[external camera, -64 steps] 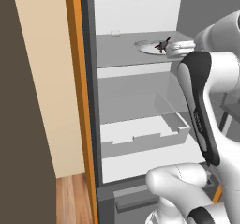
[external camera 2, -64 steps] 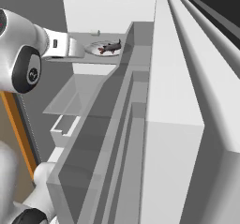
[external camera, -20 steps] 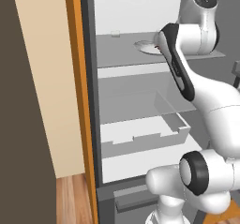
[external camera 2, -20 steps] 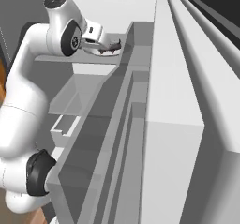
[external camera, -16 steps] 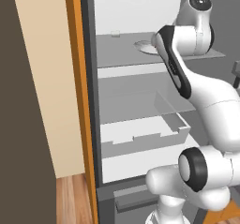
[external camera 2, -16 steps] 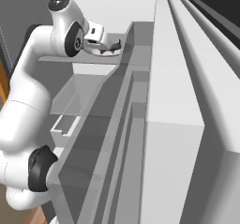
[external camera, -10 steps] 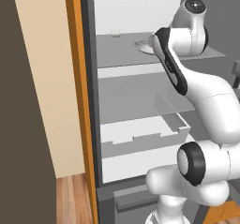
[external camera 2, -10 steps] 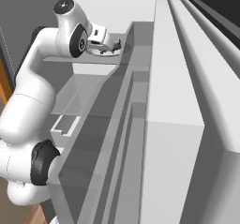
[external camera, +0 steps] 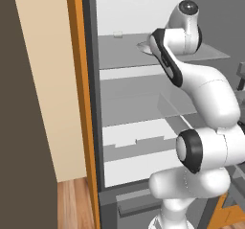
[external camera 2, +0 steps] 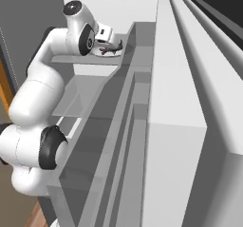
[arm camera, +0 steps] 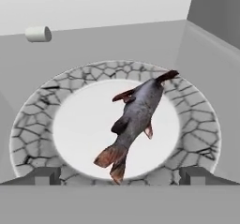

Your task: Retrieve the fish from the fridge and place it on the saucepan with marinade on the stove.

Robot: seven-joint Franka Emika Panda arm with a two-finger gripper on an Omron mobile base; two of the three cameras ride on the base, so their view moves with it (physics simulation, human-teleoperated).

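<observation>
White fridge (external camera: 134, 79) interior, top shelf: fish on a plate under the hand

Nearest in the hand view, the gripper (arm camera: 119, 174) has its fingertips (arm camera: 44, 175) spread wide apart with nothing between them, the fish's reddish tail lying just beyond the gap; the fish (arm camera: 136, 120) runs diagonally across the crackle-rimmed plate (arm camera: 42, 110), head towards the far right; from the base the white arm rises and bends forward over the upper shelf, the hand above the plate

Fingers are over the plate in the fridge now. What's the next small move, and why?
Probably ease the gripper straight down onto the fish: its fingers stand wide open on either side, and the fish lies free on the plate, not yet between them.
</observation>
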